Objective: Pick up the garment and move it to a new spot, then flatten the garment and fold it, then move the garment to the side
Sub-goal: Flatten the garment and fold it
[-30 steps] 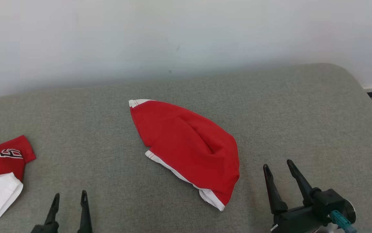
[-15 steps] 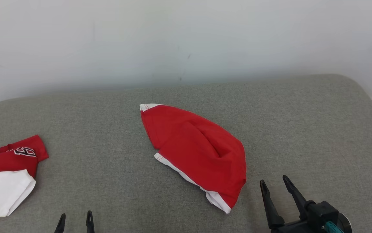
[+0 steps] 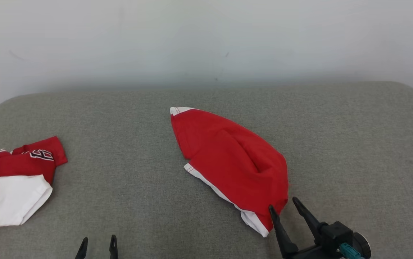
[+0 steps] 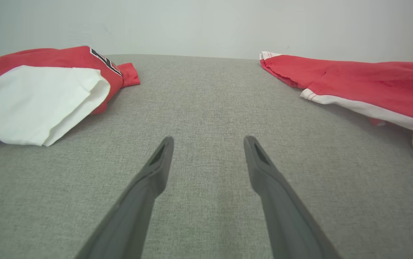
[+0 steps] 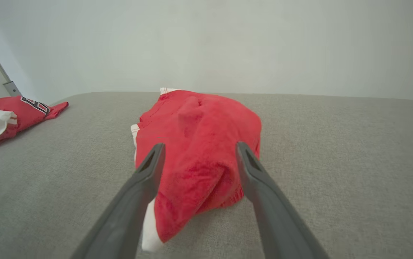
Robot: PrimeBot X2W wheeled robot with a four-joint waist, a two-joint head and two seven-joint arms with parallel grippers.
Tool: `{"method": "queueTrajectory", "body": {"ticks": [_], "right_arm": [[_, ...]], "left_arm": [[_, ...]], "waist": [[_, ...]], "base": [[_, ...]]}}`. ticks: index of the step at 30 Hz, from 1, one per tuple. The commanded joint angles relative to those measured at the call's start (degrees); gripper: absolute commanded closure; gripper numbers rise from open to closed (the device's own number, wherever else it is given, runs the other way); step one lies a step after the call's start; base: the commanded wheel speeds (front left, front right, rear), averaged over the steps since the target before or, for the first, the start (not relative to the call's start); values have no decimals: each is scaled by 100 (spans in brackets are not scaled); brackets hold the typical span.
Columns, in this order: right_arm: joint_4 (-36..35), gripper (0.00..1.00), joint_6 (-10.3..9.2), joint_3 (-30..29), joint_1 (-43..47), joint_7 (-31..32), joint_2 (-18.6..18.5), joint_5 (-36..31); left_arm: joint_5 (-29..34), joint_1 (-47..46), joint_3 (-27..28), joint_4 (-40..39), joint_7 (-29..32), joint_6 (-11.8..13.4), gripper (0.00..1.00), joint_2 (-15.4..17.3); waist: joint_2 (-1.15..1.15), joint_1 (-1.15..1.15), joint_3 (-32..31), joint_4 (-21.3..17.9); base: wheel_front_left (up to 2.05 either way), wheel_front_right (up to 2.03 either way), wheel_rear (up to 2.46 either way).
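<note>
R gripper [image 3: 282,204] spread wide, nearing corner of red garment [image 3: 228,158]; L gripper [image 3: 99,238] spread, empty

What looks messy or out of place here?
The red garment in the middle lies bunched and askew, a deep crease across it, white trim poking out below. A second red and white garment sits crumpled at the left. Nothing looks spilled or damaged.

garment [image 3: 231,162] mid cushion [image 3: 138,151], shirt [image 3: 12,180] far left
</note>
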Motion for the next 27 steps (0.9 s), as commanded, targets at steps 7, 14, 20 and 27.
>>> {"method": "queueTrajectory", "body": {"ticks": [7,14,20,27], "right_arm": [[910,0,-12,95,-233,-2,98,-10],[1089,0,-12,408,-92,-2,94,89],[1132,0,-12,466,-178,-2,78,97],[731,100,-12,185,-201,-3,74,26]], "left_arm": [[-89,-41,-126,47,-20,46,0,-7],[-127,-74,-183,18,-20,35,0,-7],[-136,-104,-209,-15,-20,64,0,-7],[-179,-111,-230,-13,-20,106,0,-7]], "waist": [[0,0,32,244],[0,0,94,354],[0,0,198,369],[0,0,252,334]], "base": [[0,0,0],[0,0,0],[0,0,0],[0,0,0]]}}
